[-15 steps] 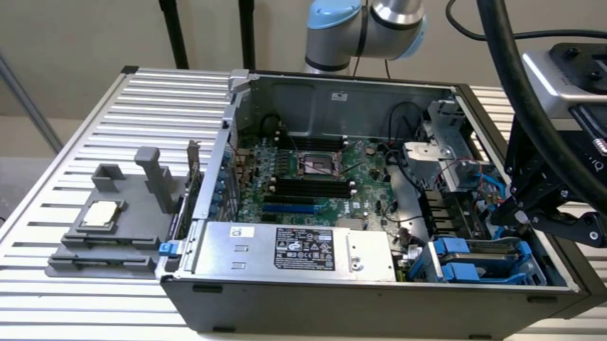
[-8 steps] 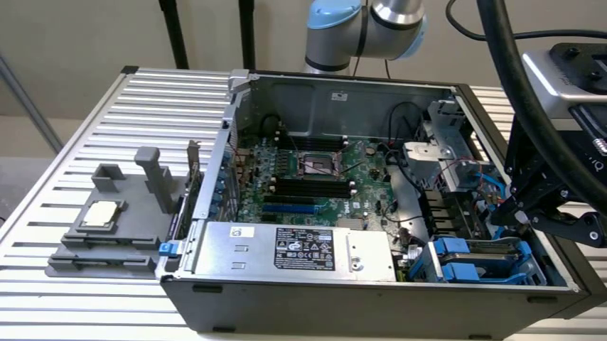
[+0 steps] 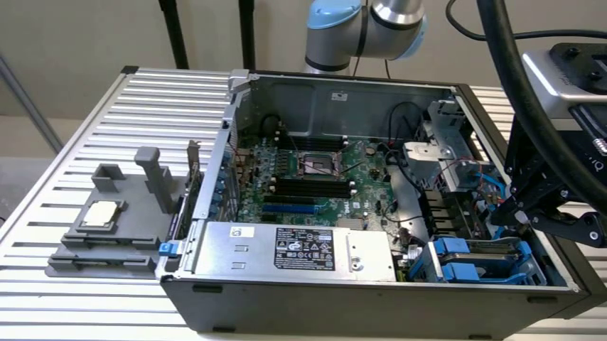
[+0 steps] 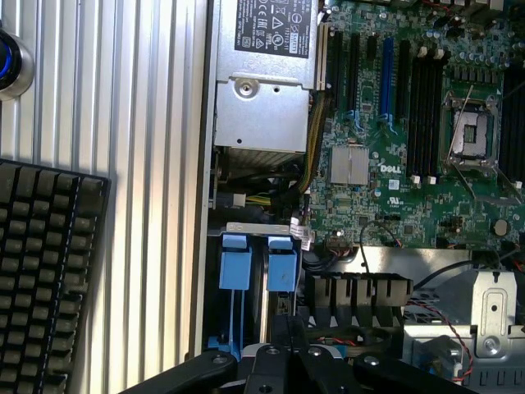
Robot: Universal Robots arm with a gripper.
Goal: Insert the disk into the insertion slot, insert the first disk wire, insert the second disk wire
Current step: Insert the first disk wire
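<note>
Disk in its bright blue plastic carrier [image 3: 471, 272] sits inside the grey metal drive bay cage [image 3: 531, 266], at the exterior view's right. I see the black gripper [image 4: 285, 349] just above it, fingers closed together; whether they hold anything, I cannot tell.

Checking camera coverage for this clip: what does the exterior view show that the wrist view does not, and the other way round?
Exterior view adds: a grey fixture beside the computer case, with a small square chip on it, and the arm's blue-capped joint behind the case. Wrist view adds: a black keyboard beside the case. Shared: the silver box with a black label, the green motherboard, the insertion slot with its blue latches, and the gripper close by that slot.
</note>
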